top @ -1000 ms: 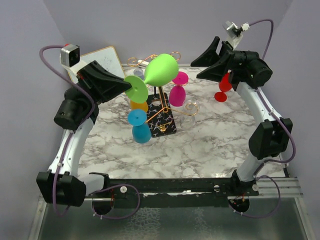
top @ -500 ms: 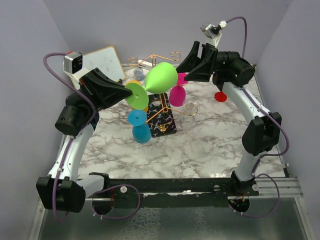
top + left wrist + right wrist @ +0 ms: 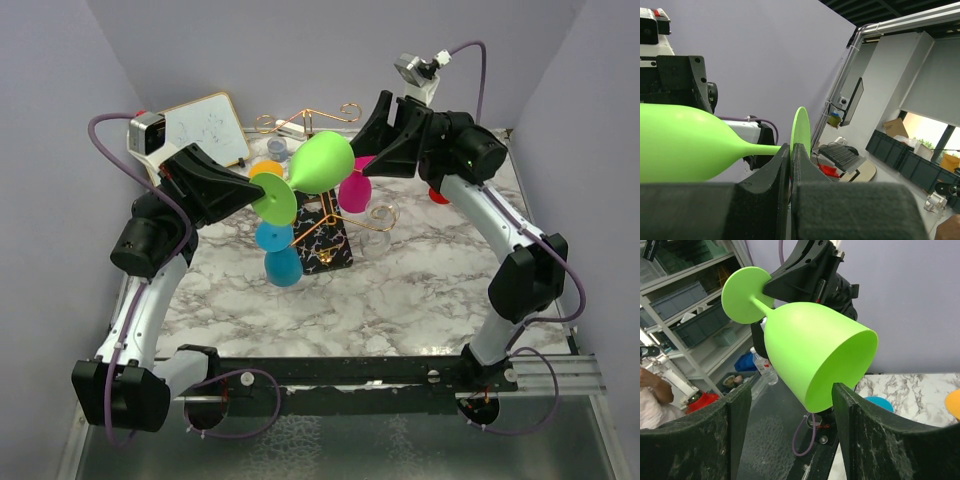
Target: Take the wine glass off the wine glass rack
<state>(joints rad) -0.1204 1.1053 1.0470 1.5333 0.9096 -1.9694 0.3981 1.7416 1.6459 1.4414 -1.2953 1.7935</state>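
- I saw the left gripper [image 3: 790,152] clamped on the foot of the green wine glass [image 3: 322,160], with the bowl lying sideways beyond its fingertips.
- The right gripper [image 3: 790,390] stood wide apart, straddling the bowl's rim.
- The wine glass rack [image 3: 333,252] stood below, between both grippers.

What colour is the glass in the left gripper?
The glass is lime green, clearest in the right wrist view.

Your top camera looks down from high behind onto the whole marble table [image 3: 400,300]; both wrist cameras look forward from very near; all three views share the green wine glass [image 3: 322,160]; the right wrist view also shows some table.
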